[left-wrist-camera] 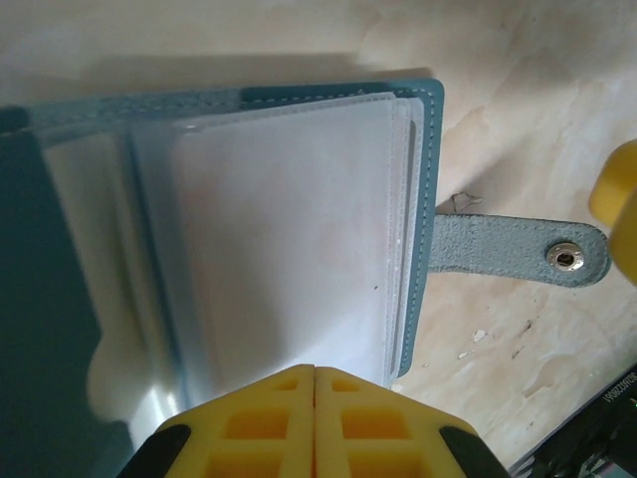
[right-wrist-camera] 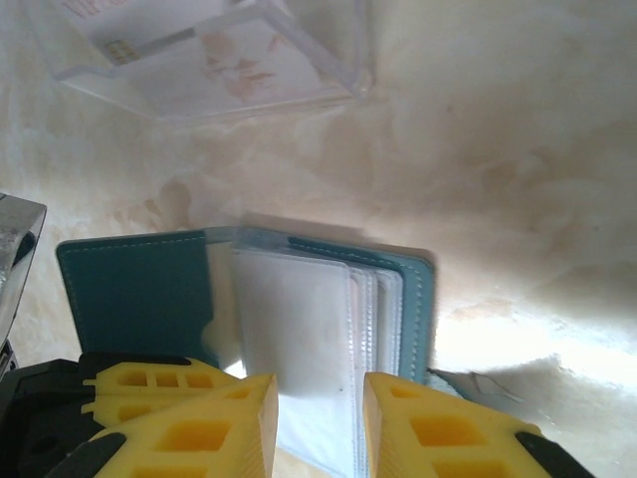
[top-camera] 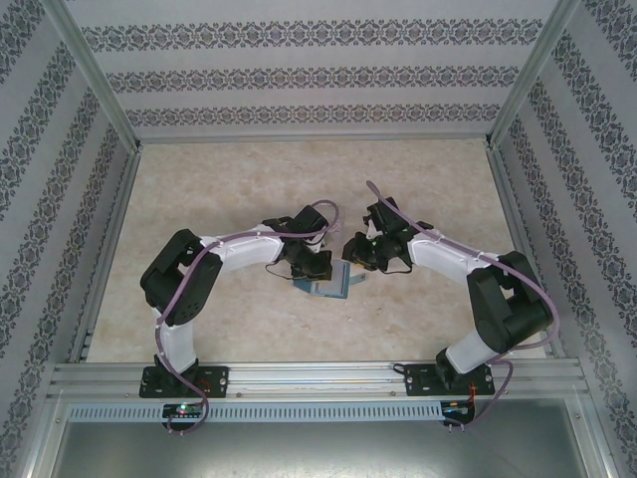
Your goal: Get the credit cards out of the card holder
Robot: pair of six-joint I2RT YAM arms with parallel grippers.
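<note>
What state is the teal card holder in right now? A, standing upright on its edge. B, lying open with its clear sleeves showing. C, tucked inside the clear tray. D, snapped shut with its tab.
B: the card holder lies spread open on the table, its clear sleeves exposed and the closing tab unsnapped, sticking out to the side.

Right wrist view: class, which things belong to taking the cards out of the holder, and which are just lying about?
Job: teal card holder, its clear sleeves, pale card.
Lying about: clear tray around that card, marbled table.
</note>
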